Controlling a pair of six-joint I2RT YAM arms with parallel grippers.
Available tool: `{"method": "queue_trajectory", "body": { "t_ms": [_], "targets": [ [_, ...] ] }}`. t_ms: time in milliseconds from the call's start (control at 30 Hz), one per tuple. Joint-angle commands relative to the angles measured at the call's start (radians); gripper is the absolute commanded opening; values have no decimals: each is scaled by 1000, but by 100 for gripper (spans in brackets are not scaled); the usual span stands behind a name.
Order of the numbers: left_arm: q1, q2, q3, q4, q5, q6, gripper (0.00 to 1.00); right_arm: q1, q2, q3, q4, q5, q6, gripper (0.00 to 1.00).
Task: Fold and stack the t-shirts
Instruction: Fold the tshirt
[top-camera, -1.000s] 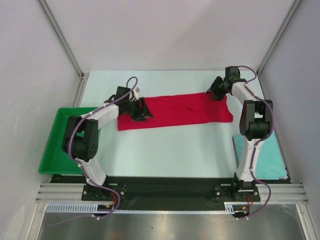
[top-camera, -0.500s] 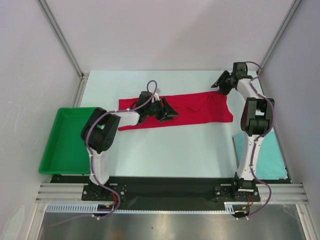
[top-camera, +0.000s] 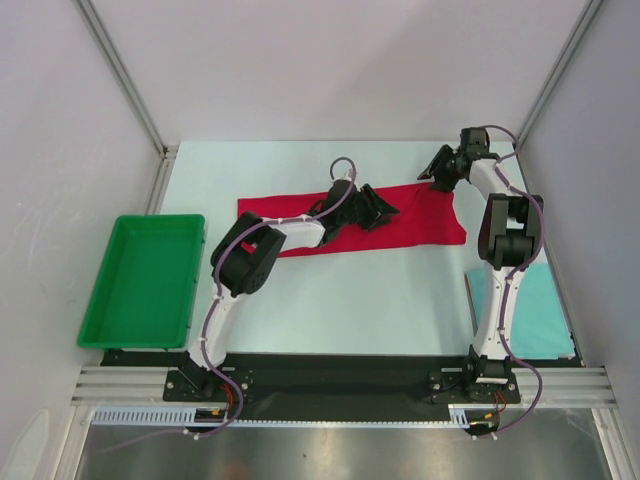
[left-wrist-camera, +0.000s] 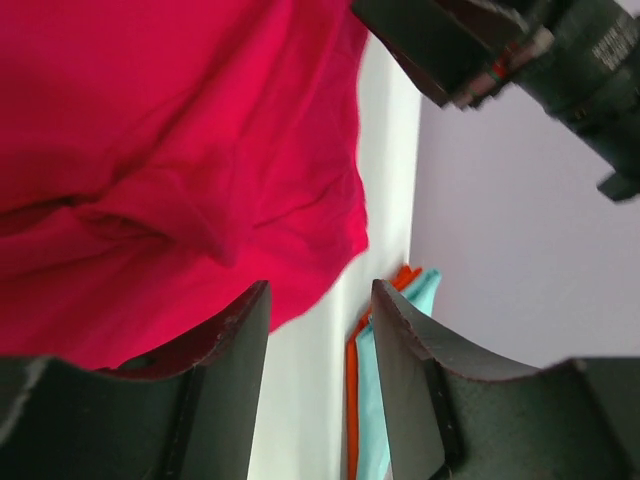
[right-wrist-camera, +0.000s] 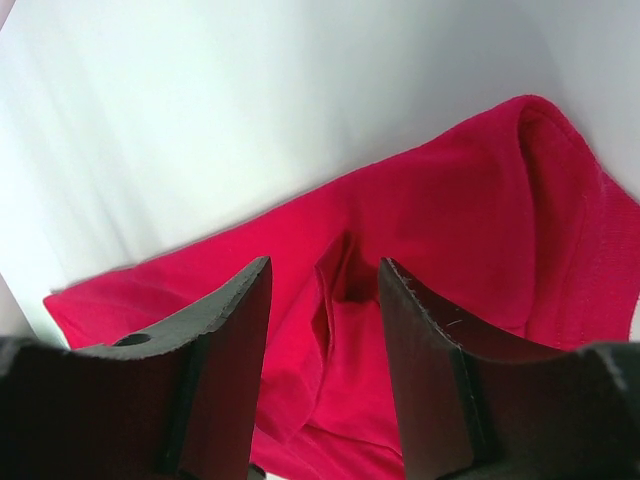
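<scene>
We see red t-shirt (top-camera: 420, 226) lying as long, partly folded strip across far tabletop (top-camera: 350, 300). We judge more folds needed.

Teal t-shirt (top-camera: 545, 312) already folded, beside right arm base.

Left fingers (left-wrist-camera: 225, 350) spread over red cloth, gripping nothing.

Right fingers (right-wrist-camera: 225, 340) spread at its far right corner.

Stacking not yet done.

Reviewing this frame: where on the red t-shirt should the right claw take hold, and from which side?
Probably the far right corner of the red t-shirt, coming from above. The shirt lies flat as a long strip, so only its edges and wrinkles offer purchase. A raised crease sits at that corner, directly beneath the open right claw.
</scene>
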Motion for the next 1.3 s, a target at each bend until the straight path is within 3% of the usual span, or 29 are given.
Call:
{"method": "queue_trajectory", "body": {
  "t_ms": [0,500,833,1267],
  "targets": [
    [7,11,45,-111,-107,-33,50,-1,-3,37,8,-13,-30,52],
    [-8,54,83,-182,-143,-81,50,-1,17,18,45,-45,-17,51],
    [-16,94,155,-201,-134,-86,49,8,38,37,33,-53,-27,45],
    [-16,98,178,-175,-105,-119,42,7,49,61,28,-53,-28,41]
  ]
}}
